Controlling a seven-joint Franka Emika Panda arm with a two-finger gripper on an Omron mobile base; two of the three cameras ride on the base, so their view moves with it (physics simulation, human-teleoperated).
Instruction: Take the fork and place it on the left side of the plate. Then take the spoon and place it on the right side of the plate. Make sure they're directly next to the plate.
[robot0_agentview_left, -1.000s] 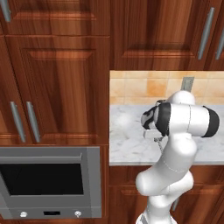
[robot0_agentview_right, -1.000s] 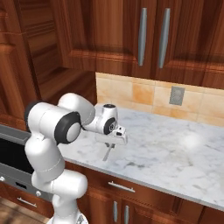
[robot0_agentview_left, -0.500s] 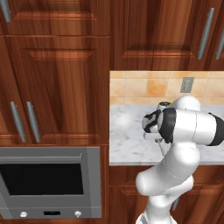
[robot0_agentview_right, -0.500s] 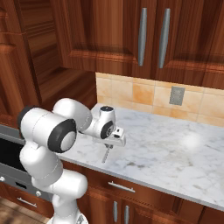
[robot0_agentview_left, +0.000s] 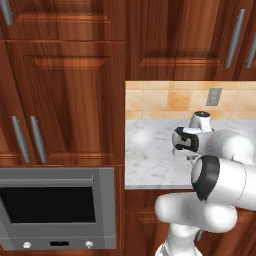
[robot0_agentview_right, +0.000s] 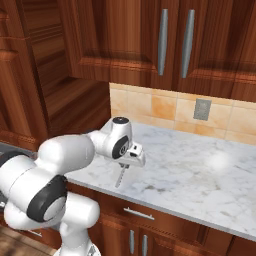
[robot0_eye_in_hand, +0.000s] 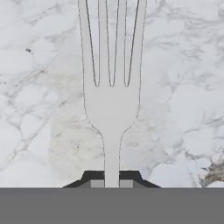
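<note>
The fork (robot0_eye_in_hand: 111, 109), slim and silver-grey, runs straight out from my gripper (robot0_eye_in_hand: 111, 183) in the hand view, tines away from me, over white marble. Both dark fingertips press on its thin handle, so the gripper is shut on it. In the right base view the gripper (robot0_agentview_right: 128, 163) hangs near the counter's front left part. There the fork (robot0_agentview_right: 120, 177) slants down from it toward the marble. The spoon and the plate are out of view.
The marble counter (robot0_agentview_right: 200, 175) stretches to the right, backed by a tan tile wall with an outlet (robot0_agentview_right: 202, 109). Wooden cabinets (robot0_agentview_right: 165, 40) hang above it. An oven (robot0_agentview_left: 55, 205) sits low at the left of the counter.
The jaws have stayed closed on the fork's handle. My arm's elbow has swung nearer the cameras while the hand stays over the same spot.
</note>
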